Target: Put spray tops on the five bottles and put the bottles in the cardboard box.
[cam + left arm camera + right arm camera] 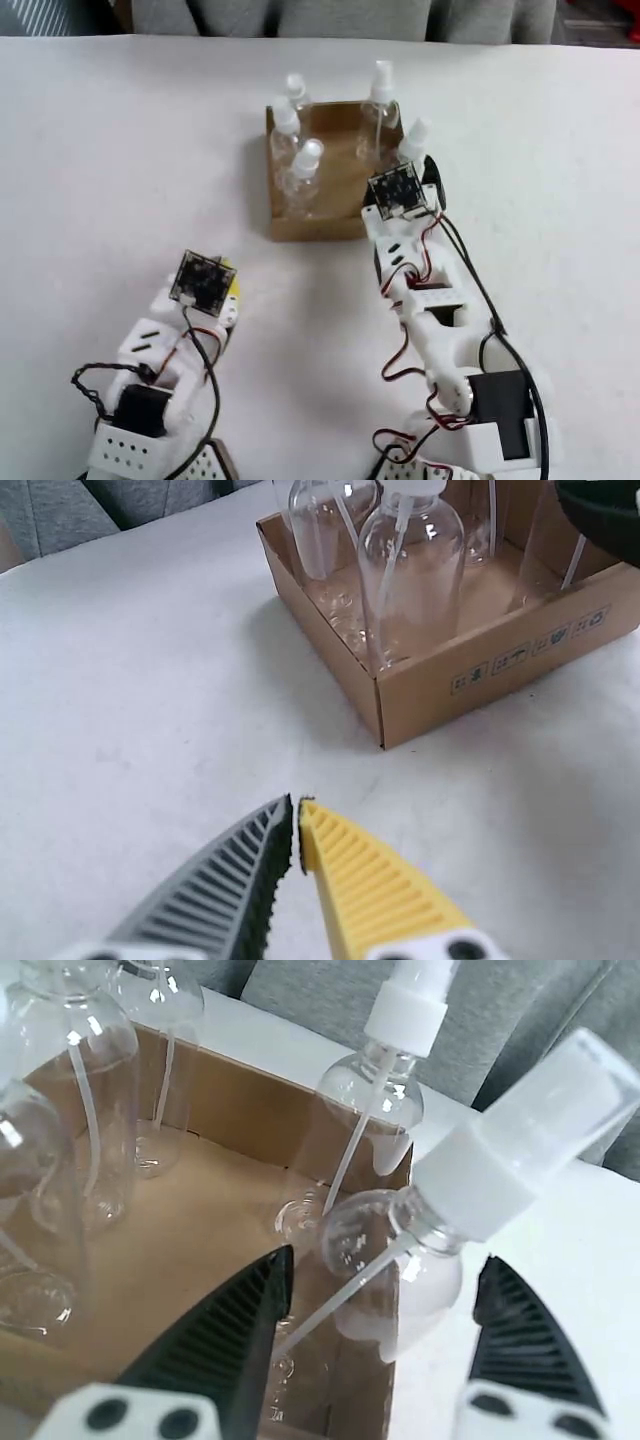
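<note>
the cardboard box (305, 225) sits open side up on the white surface (120, 150), toward the far middle. four upright bottles (300, 180) stand inside it, all clear and each capped with a white spray top (308, 152). three of them form a row along the box's left side and the fourth stands toward its far right corner. the fifth bottle (408, 148) is at the box's right wall and also wears a spray top. in the right wrist view the fifth bottle (400, 1260) leans at a tilt over that wall, and i cannot tell whether its base rests inside the box or on the rim. the right arm (440, 330) stretches forward to the box's right side. the right jaws, both black, stand wide apart with the fifth bottle between them, and neither is visibly pressing on it. the left arm (170, 350) is on the near left of the surface. the left jaws, one grey and one yellow, are closed tip to tip with nothing between them. they are held low over bare surface, near the box's near left corner but apart from it. in the left wrist view the closest bottle (415, 570) stands just inside that corner.
</note>
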Robot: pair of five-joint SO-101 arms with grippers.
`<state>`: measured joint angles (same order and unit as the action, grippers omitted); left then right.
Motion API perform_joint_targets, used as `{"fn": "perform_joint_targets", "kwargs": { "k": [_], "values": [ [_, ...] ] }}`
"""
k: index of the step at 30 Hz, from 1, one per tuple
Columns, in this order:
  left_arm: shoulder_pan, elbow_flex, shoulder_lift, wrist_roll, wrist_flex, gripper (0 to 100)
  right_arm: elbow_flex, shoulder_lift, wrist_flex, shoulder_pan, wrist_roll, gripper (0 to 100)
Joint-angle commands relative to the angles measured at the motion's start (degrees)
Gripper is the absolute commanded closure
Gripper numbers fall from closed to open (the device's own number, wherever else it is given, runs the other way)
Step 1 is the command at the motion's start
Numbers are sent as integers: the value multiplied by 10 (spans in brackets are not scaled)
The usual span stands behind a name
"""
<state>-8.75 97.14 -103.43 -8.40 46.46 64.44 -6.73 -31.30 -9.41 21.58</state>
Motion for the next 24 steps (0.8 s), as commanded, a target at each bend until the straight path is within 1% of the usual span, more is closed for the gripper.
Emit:
{"fn": "perform_joint_targets", "kwargs": {
  "k": [1,12,13,17,24],
  "values": [
    [6,-2,-10,-3,2,977,-2,-8,-9,-1,7,762],
    [5,-2,-10,-3,3,977,-3,-8,-9,0,9,761],
    [5,-2,-10,-3,3,977,-3,-8,-10,-1,12,761],
    [5,-2,-10,-3,3,977,-4,-8,-10,-12,64,761],
    [5,-2,-10,-3,3,977,-2,-8,-10,-15,72,761]
  ]
}}
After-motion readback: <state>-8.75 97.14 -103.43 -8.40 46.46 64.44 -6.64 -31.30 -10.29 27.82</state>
